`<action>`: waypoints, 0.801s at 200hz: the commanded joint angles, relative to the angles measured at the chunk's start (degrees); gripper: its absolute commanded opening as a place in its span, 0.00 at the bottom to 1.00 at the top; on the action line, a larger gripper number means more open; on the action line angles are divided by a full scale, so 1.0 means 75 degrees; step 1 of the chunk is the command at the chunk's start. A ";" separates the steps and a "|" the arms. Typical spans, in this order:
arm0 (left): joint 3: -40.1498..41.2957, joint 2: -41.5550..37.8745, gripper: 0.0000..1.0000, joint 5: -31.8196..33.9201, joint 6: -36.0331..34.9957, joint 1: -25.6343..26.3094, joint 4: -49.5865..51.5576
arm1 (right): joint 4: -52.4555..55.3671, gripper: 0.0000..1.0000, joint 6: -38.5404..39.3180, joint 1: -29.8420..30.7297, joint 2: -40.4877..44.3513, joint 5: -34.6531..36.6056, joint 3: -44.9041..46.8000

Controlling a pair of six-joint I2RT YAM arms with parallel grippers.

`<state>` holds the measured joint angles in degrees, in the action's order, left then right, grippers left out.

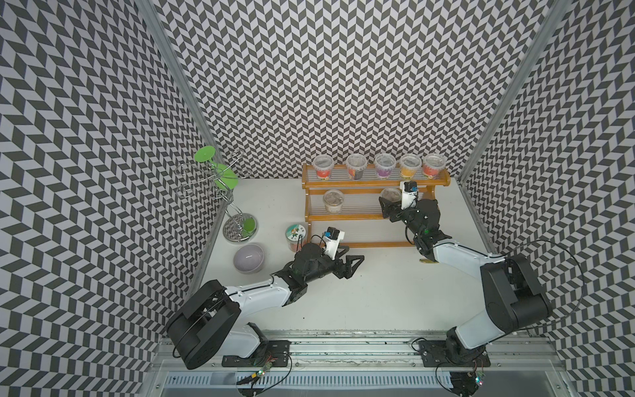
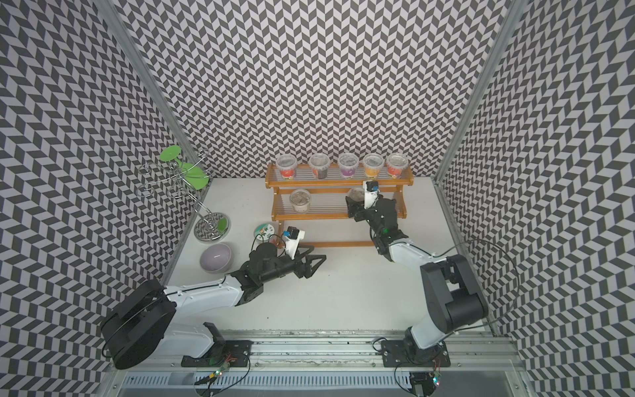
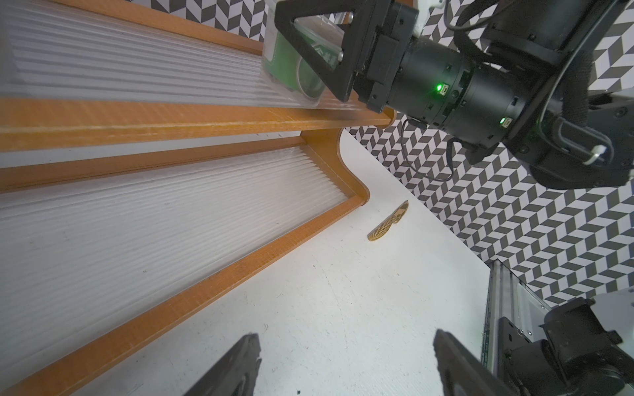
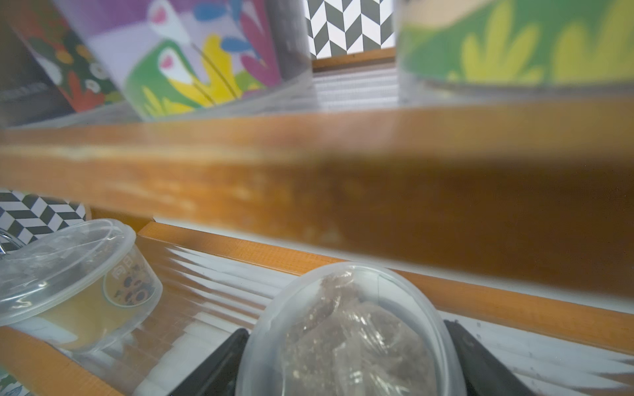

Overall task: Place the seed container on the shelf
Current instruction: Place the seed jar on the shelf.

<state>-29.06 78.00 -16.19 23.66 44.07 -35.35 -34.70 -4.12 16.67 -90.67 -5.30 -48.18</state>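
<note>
The seed container (image 1: 390, 195) (image 2: 355, 194), a clear lidded tub with brownish contents, is at the right part of the middle tier of the shelf (image 1: 360, 244) (image 2: 330, 244). My right gripper (image 1: 391, 202) (image 4: 344, 329) is shut on it, one black finger against each side of the tub (image 4: 350, 308). In the left wrist view the container (image 3: 279, 55) looks set down on the ribbed tier, with the wooden rail (image 3: 171, 116) in front of it. My left gripper (image 1: 355, 252) (image 2: 318, 252) (image 3: 345, 336) hangs open and empty over the table, just in front of the shelf's lowest tier.
Several colourful jars (image 1: 385, 166) line the top tier. Another clear tub (image 1: 333, 201) stands on the middle tier's left. A jar with a cartoon lid (image 1: 296, 233), a lilac bowl (image 1: 248, 257) and a wire stand with green discs (image 1: 220, 192) are left of the shelf. A small gold piece (image 3: 389, 223) lies on the table.
</note>
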 commanded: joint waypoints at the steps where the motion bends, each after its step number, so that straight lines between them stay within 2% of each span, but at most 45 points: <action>1: -0.0084 -0.0053 0.83 0.0001 -0.0073 -0.0053 0.0002 | -0.0439 0.86 -0.0079 -0.0042 -0.0117 0.0138 -0.0184; 54: -0.0048 -0.0053 0.83 0.0013 -0.0049 -0.0072 -0.0021 | -0.0535 0.89 -0.0107 -0.0054 -0.0049 0.0484 -0.0010; 89: -0.0041 -0.0053 0.83 0.0012 -0.0049 -0.0072 -0.0016 | -0.0485 0.94 -0.0087 -0.0054 0.0159 0.0301 0.0073; 160: 0.0052 -0.0297 0.83 0.0080 -0.0002 -0.0075 0.0066 | -0.0015 0.96 0.0004 -0.0054 0.0805 0.0044 0.0471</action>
<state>-29.06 77.56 -16.14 23.70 43.83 -35.14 -34.26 -4.32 16.58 -87.59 -3.95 -46.65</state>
